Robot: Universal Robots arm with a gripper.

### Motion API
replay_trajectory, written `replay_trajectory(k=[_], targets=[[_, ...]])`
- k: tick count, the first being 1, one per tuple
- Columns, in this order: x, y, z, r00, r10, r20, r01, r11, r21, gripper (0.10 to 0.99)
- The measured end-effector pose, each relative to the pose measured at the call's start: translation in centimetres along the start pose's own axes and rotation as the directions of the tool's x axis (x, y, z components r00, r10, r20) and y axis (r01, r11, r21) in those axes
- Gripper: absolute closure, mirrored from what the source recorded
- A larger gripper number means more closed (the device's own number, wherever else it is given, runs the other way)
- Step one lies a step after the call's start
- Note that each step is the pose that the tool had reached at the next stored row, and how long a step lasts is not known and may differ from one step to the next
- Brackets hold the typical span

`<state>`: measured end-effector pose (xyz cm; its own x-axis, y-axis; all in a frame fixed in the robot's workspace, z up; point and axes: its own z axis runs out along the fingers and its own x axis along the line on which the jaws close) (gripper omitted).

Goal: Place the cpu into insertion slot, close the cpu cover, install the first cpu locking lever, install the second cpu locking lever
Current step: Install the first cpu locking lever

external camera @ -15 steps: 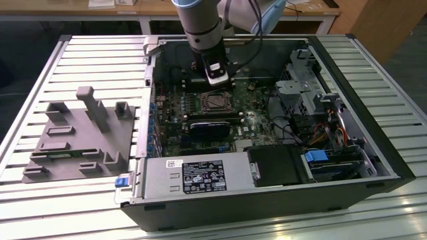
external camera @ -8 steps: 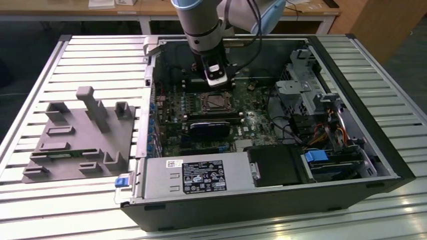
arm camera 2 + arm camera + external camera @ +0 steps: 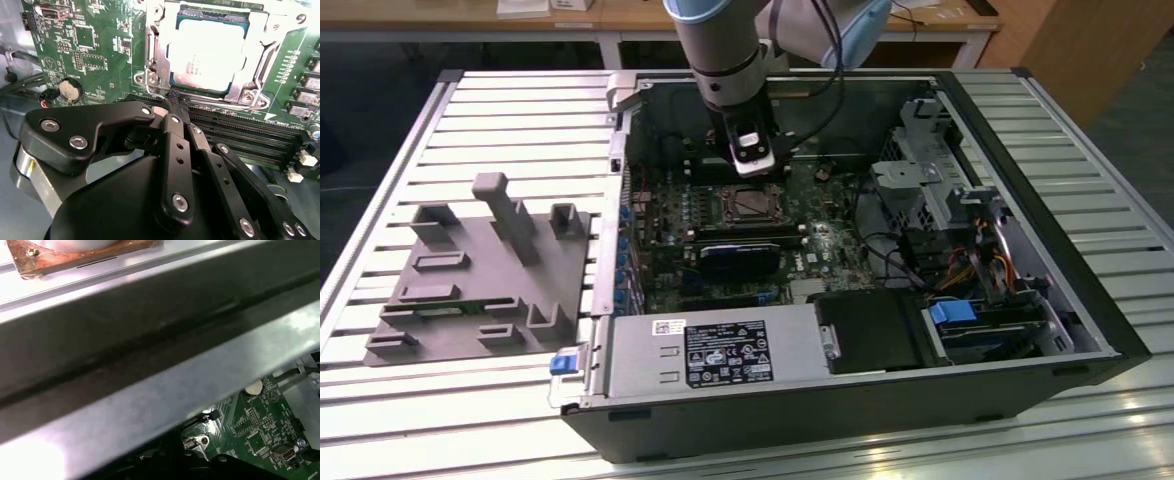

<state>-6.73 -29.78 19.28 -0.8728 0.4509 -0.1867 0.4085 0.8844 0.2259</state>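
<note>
The cpu (image 3: 207, 52), a pale silver square chip, lies in the insertion slot (image 3: 151, 55) on the green motherboard. The cpu cover (image 3: 260, 35), a silver frame with a square window, lies flat over the chip's edges. My gripper (image 3: 175, 98) is shut, its black fingers (image 3: 176, 145) meeting at the slot's edge beside the memory slots. Nothing is pinched there. In the exterior view my gripper (image 3: 754, 168) hangs inside the open case, just over the far edge of the insertion slot (image 3: 750, 204).
Long black memory slots (image 3: 240, 135) run right beside the fingertips. A coin battery (image 3: 70, 90) sits on the board. The case's metal wall (image 3: 150, 370) is close to the wrist. A power supply (image 3: 707, 355), a drive cage (image 3: 921, 160) and a grey fixture (image 3: 480, 270) stand around.
</note>
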Motion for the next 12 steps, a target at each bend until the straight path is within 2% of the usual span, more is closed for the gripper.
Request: replay_trajectory(k=[12], targets=[[-0.11,0.06,0.18,1.0,0.006,0.0001,-0.006,1.0,-0.002,0.98]])
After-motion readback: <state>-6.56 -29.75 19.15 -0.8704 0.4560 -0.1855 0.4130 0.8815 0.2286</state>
